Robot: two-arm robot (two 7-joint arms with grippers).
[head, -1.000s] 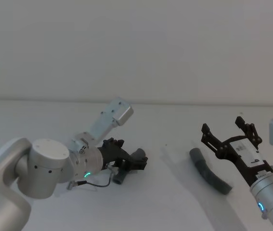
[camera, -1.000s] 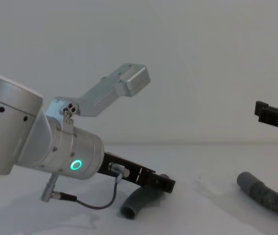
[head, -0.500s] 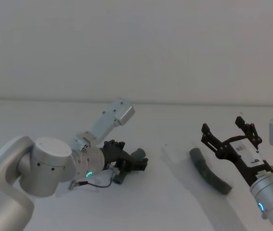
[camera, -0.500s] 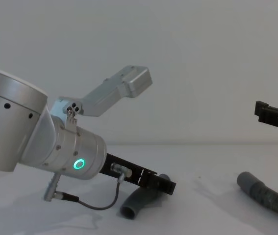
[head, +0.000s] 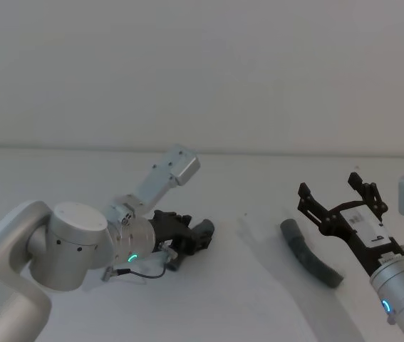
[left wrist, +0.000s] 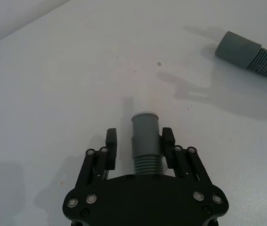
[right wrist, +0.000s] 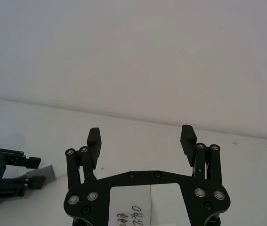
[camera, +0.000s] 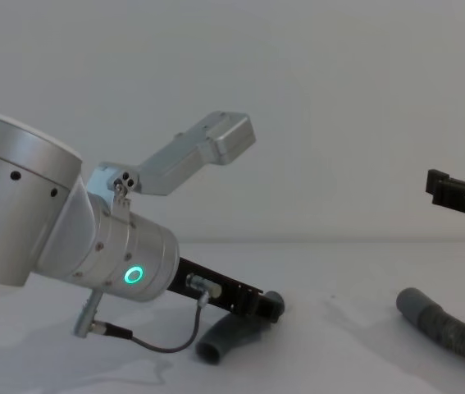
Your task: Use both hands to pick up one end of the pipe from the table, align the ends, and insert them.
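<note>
**Left claw astride the elbow; right claw raised beside the hose**

My left gripper (left wrist: 139, 138) lies low over the table (head: 244, 306), left of centre. Its fingers (left wrist: 111, 140) stand apart, one on each side of the elbow tube (left wrist: 145, 134). One finger is just beside the tube; the other shows a gap. The elbow rests on the table. Well apart to the right lies the ribbed hose (head: 314, 263), its smooth cuff (head: 289, 229) at the left end. My right gripper (head: 333, 194) hangs above the table beside the hose, fingers spread wide.
</note>
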